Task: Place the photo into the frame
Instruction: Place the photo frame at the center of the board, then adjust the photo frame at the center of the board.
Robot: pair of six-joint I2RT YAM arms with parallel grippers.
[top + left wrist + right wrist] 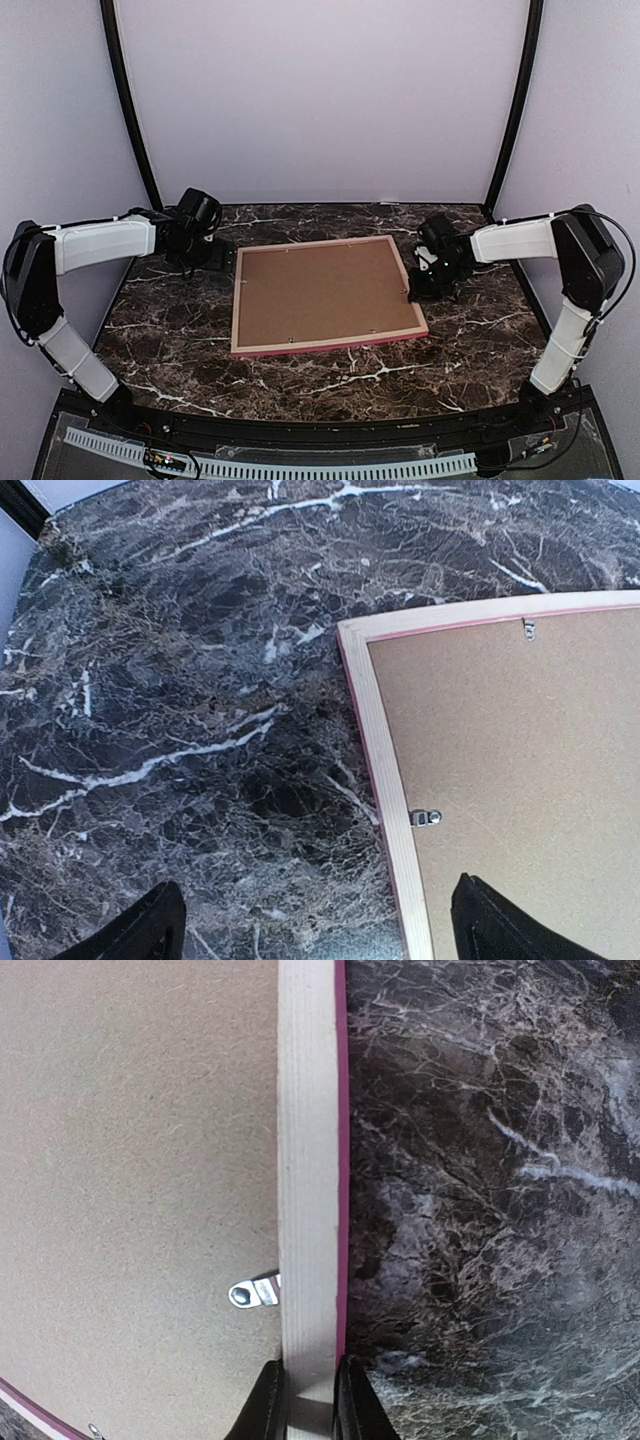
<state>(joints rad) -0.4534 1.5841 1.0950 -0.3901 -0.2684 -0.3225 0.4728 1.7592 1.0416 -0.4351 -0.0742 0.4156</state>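
Overhead: the frame [330,340] lies face down on the table [170,340], brown backing [320,290] up, between the two grippers. The left gripper [203,255] hangs off its far corner, and the right gripper [418,290] sits at the opposite edge. No photo shows anywhere; whether it lies under the backing I cannot tell.

Left wrist: the jaws are spread wide and released. The frame's pale edge runs between them, nearer the right finger, untouched.

Right wrist: the jaws are clenched on the frame's pale wood, with a clip [252,1292] just left of them. With only this one pinch, any pull would likely swing or drag the frame.
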